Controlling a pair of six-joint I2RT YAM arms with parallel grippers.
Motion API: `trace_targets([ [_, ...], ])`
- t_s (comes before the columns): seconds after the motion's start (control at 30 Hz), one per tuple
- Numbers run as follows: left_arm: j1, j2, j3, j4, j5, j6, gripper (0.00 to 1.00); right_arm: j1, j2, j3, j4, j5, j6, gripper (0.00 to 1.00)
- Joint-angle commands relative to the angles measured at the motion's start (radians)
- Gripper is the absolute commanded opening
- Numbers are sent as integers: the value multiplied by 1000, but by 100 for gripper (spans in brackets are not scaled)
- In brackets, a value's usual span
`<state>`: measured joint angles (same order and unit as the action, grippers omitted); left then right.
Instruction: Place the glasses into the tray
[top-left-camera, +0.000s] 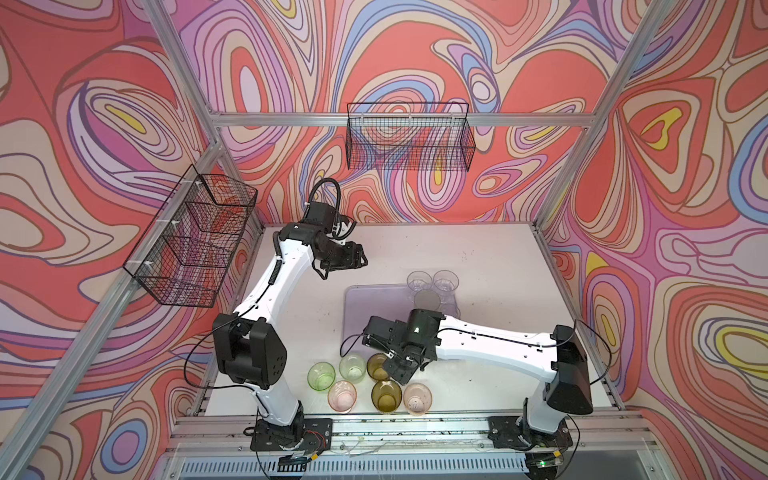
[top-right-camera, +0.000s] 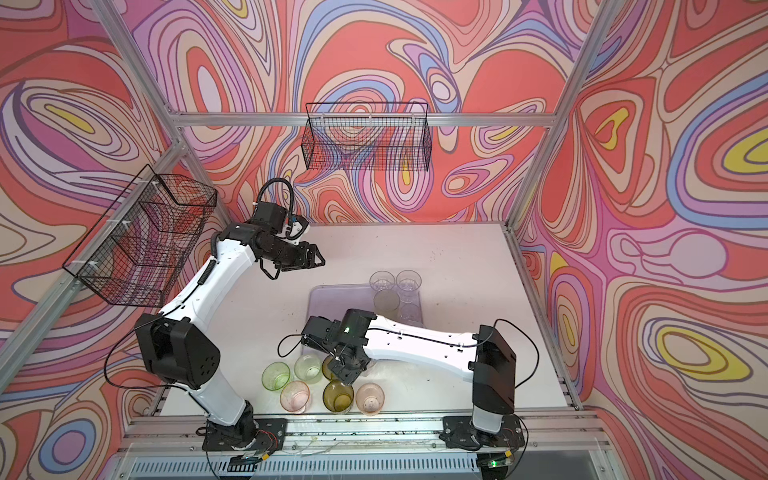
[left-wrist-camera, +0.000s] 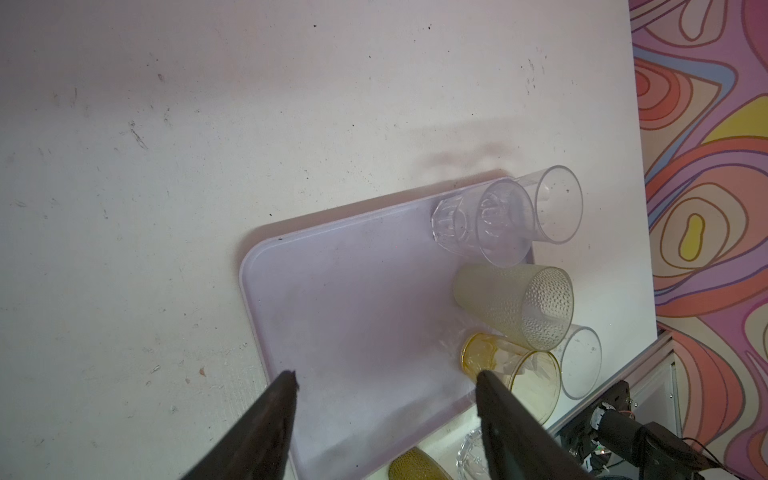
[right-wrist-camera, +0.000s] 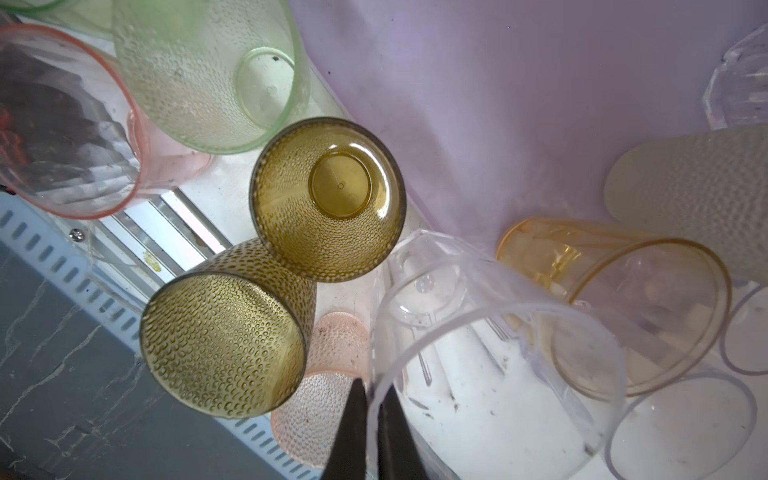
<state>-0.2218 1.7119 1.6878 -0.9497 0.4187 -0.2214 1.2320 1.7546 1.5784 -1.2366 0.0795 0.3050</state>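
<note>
Glasses (top-left-camera: 427, 300) stand in two groups about the tray (top-left-camera: 365, 307). At the tray's far right corner, both top views show two clear ones, a frosted pale one and one more half hidden by the right arm (top-left-camera: 490, 338). The left wrist view shows an amber glass (left-wrist-camera: 513, 374) on the tray next to them.

Just off the tray's near edge, six more stand close together on the table (top-left-camera: 498, 266): a green glass (top-left-camera: 321, 376), a pale green glass (top-left-camera: 352, 368), two olive-brown glasses (top-left-camera: 386, 397) and two pink glasses (top-left-camera: 342, 395).

The right gripper (right-wrist-camera: 376, 395) is at that near edge, next to the olive-brown pair. Its fingers (right-wrist-camera: 353, 424) are pinched tight on the wall of a clear glass (right-wrist-camera: 490, 332), one finger inside the mouth and one outside. Whether that glass rests on the table or is lifted cannot be told.

The left gripper (top-left-camera: 359, 261) hovers over the table beyond the tray's far left corner, well apart from every glass. Its fingers (left-wrist-camera: 282, 407) are spread wide with nothing between them.
</note>
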Motion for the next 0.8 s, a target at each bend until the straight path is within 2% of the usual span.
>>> trace_targets([
  [0.0,1,2,16,-24,-3,-1,71,5,11,42,-43,23,4,0],
  [0.77,3,-9,16,-24,-32,1,71,3,81,288,-224,114,-32,0],
])
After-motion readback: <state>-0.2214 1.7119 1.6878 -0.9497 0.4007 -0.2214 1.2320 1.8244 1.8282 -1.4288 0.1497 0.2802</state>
